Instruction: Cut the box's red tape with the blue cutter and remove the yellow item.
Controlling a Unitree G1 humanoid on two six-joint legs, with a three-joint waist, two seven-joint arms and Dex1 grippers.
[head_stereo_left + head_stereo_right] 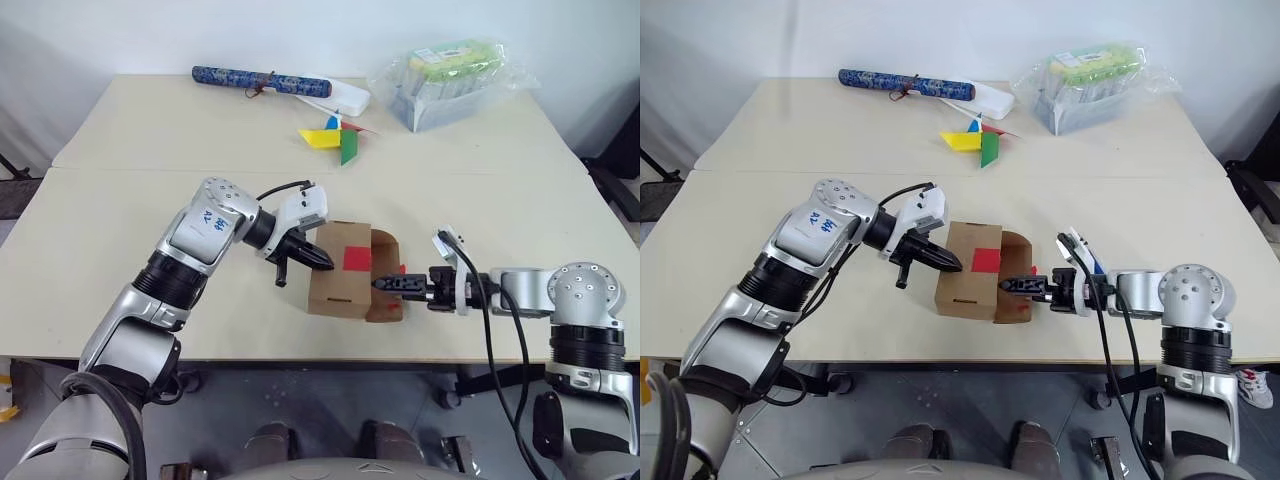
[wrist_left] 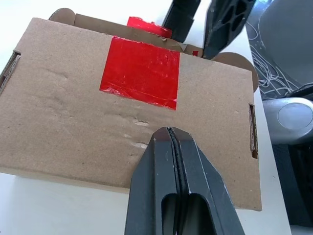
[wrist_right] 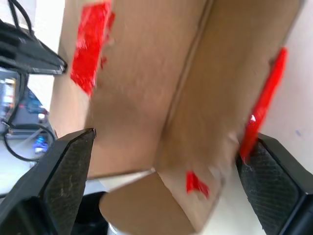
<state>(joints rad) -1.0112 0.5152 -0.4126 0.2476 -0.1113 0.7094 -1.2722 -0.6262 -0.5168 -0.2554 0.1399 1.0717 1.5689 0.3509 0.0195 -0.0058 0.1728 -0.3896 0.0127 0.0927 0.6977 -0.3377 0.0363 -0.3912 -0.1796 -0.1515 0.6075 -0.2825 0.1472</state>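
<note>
Fingers of the left gripper point(image 1: 318, 259), pressed shut, bear on the box point(image 1: 335, 283) near its red tape point(image 1: 357, 257), while right gripper point(image 1: 392, 285) fingers gape at the open flap; light, crushable cardboard, probably best pinched by a flap edge.

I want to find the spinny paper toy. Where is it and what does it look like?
Look at the far half of the table, between the long dark-blue patterned roll and the plastic-wrapped tray. The paper pinwheel lies flat there. Its yellow, green, blue and red blades set it apart.
</note>
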